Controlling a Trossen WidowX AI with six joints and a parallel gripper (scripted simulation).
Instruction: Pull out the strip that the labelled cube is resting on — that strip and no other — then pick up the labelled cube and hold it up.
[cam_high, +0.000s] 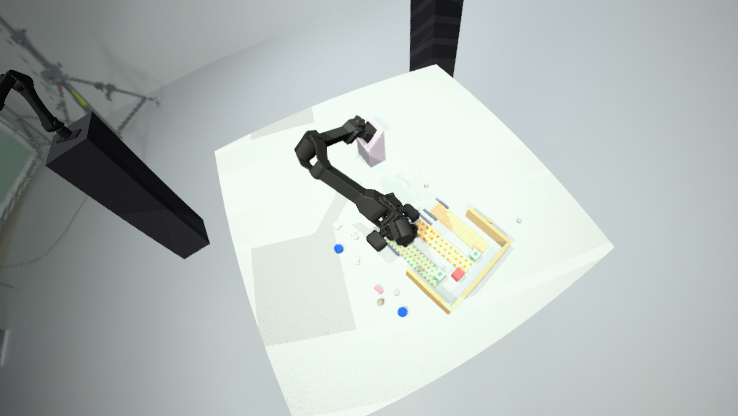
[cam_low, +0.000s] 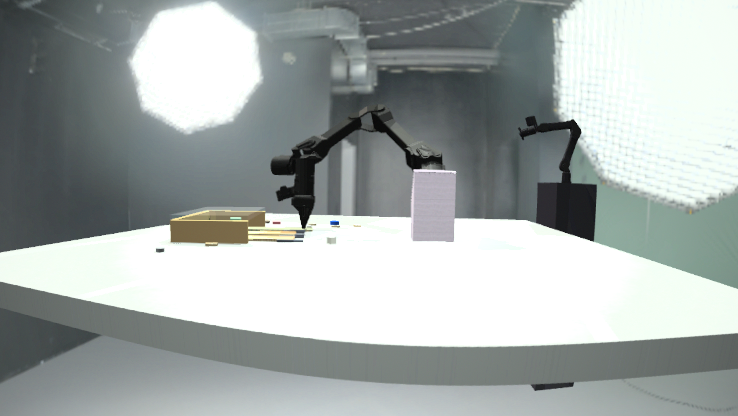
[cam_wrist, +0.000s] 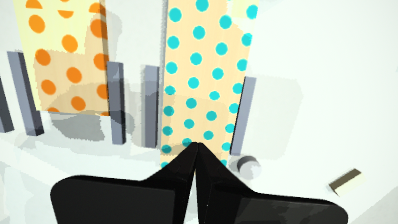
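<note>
Hand (cam_wrist: 195, 147): fingers pressed together with nothing between them, tip set down on the near end of the cyan-dotted strip (cam_wrist: 202, 85).

Cyan-dotted strip: lies on the bench (cam_high: 516, 170), running from the hand into the wooden tray (cam_high: 488, 227); flanked by grey rails (cam_wrist: 149, 105). A pale green cube (cam_high: 438, 277) sits at its far end inside the tray; whether it carries the label cannot be told at this size.

Orange-dotted strip (cam_high: 444, 248): lies beside it, with a red cube (cam_high: 457, 274) at its far end.

Third strip (cam_high: 452, 219): further over, a second pale cube (cam_high: 474, 254) near its end.

Step in hand, judged: dragging the cyan-dotted strip out by downward pressure.

Next move, judged: a steady draw toward the arm's base (cam_high: 373, 147) without touching the neighbouring strip, then lifting, opening and reaching for the cube.
</note>
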